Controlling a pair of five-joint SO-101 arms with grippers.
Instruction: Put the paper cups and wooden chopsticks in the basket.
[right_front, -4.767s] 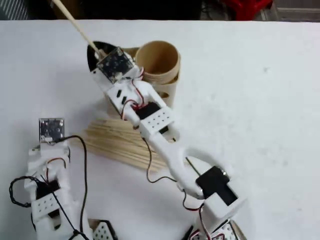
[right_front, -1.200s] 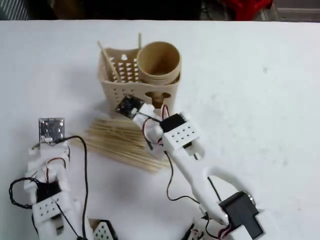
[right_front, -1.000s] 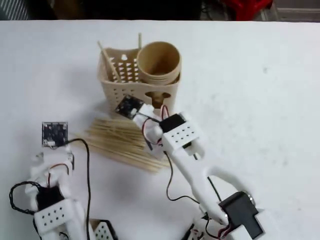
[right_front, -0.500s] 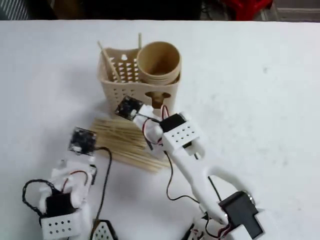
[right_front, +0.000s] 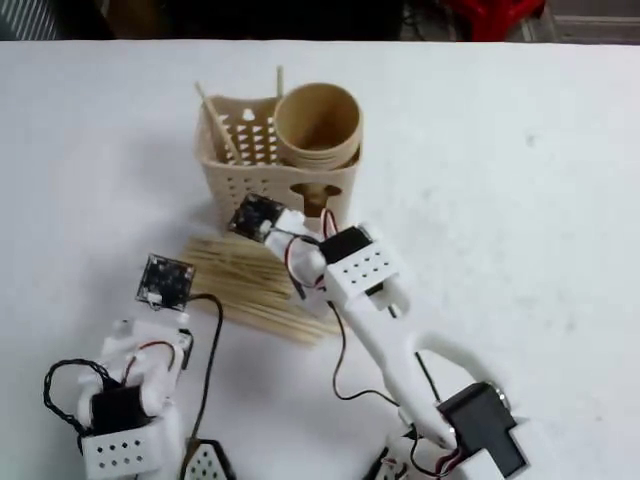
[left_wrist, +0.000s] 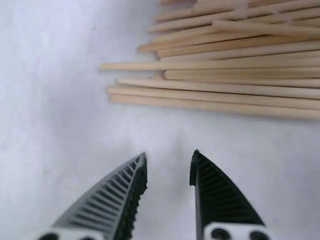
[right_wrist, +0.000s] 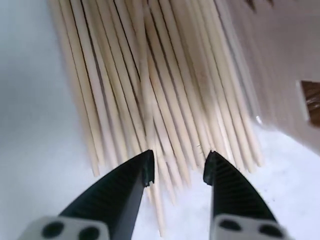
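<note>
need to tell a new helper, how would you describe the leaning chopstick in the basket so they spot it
On the white table, find the tan perforated basket with paper cups in its right half. In its left half the leaning chopstick pokes out over the left rim. Only it slants: the upright chopstick stands straight, the pile in front lies flat.

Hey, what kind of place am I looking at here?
Probably a robotics test bench, not a kitchen: the left arm and right arm, wires exposed, sit at a plain white table, with a basket and loose wooden chopsticks laid out like practice props.
</note>
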